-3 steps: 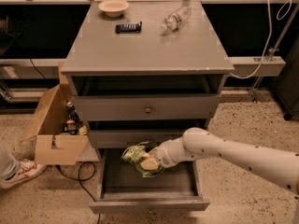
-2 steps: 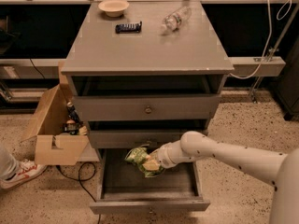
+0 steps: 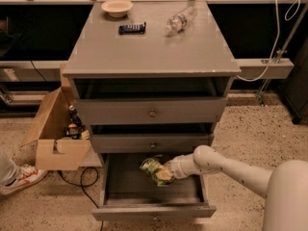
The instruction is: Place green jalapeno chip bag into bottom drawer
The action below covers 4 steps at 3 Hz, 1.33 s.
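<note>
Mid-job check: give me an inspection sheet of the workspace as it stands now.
Surface: cabinet top, grey, holding three items.
Job's things: green chip bag inside the open bottom drawer, at the arm's tip.
Clutter: bowl, snack bar and plastic bottle lying on its side, all on the cabinet top.
Grippers: end effector inside the bottom drawer, against the chip bag.
Cables: black cable on the floor at left; white cable hanging at right.
Surroundings: cardboard box beside the cabinet; shoe at the left edge.
</note>
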Tool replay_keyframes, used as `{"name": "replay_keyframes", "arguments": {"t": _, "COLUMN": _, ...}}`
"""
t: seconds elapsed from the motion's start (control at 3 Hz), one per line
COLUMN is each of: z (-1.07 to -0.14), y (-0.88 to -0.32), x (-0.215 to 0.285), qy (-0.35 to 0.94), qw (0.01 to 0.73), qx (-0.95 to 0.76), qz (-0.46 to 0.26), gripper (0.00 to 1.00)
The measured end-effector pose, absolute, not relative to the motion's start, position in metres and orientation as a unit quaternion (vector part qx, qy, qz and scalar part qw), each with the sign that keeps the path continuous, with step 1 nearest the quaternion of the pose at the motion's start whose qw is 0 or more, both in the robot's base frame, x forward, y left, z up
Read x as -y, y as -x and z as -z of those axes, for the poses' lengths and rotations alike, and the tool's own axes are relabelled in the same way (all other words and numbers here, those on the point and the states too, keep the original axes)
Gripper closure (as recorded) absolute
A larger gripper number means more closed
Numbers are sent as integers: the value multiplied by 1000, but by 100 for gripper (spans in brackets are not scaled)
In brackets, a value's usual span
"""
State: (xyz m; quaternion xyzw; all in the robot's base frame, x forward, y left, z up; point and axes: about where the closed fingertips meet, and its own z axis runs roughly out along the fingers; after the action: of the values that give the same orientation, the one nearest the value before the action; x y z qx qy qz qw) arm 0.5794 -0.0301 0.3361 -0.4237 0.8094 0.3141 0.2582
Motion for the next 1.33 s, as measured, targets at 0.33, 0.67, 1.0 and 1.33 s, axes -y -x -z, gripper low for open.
{"name": "replay_keyframes", "arguments": {"t": 0.33, "z": -302, "y": -582, "x": 43, "qy": 409, "qw": 263, "qx": -812, "qz": -323, "gripper": 98}}
{"name": "replay_keyframes", "arguments": {"t": 0.67, "z": -272, "y": -584, "x": 54, "qy": 394, "qw": 257, "qx": -816, "qz": -335, "gripper": 79}}
{"name": "replay_keyframes", "arguments": {"t": 1.0, "z": -249, "y": -589, "x": 63, "qy": 376, "qw": 259, "qx": -811, "qz": -366, "gripper": 48}}
{"name": "replay_keyframes", "arguments": {"t": 1.33, "z": -242, "y": -592, "x": 70, "qy": 366, "qw": 265, "qx": -805, "qz": -383, "gripper": 25}}
